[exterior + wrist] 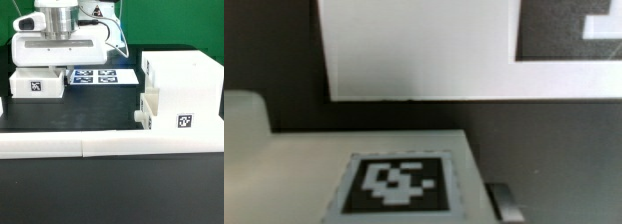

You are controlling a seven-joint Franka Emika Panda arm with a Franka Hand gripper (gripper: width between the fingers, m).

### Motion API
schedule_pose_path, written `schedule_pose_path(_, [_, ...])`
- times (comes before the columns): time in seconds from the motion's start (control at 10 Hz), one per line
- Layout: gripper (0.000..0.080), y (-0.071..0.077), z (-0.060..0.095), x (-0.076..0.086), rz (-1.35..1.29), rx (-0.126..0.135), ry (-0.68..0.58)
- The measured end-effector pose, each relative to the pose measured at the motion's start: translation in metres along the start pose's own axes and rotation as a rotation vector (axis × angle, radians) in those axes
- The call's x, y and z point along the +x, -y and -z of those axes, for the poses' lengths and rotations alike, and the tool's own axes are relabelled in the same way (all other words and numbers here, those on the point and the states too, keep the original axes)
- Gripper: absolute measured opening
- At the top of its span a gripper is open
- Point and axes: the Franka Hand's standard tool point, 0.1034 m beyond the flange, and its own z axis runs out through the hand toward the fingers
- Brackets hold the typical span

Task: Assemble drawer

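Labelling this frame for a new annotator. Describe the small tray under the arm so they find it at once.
Start at the tall box housing on the exterior view's right, then cross left past the marker board. The small tray sits below the end effector, a low white box with one tag facing front; the board is flat with several.

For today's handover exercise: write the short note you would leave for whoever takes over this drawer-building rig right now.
Gripper: low over the small tray at the exterior view's left; its fingers are hidden, so open or shut cannot be told.
Box housing: on the table at the exterior view's right, with a second tray at its front; how far in it sits is unclear.
Marker board: flat behind the tray.
Done: possibly one tray started.
Left: slide the left tray into the housing.
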Motion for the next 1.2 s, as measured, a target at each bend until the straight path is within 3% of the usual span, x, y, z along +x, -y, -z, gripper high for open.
schedule_pose_path(0.3, [0.0041,0.002,0.002,0.003,0.007,0.005,0.004])
schedule_pose_path(0.5, [0.0041,0.018,0.02,0.024,0.038,0.006,-0.025])
schedule_pose_path(0.7, [0.0042,0.043,0.032,0.039,0.081,0.007,-0.052])
schedule_pose_path(1.0, [0.0042,0.076,0.041,0.077,0.1,0.024,-0.063])
schedule_pose_path(1.2, [0.0042,0.076,0.046,0.1,0.122,0.03,-0.076])
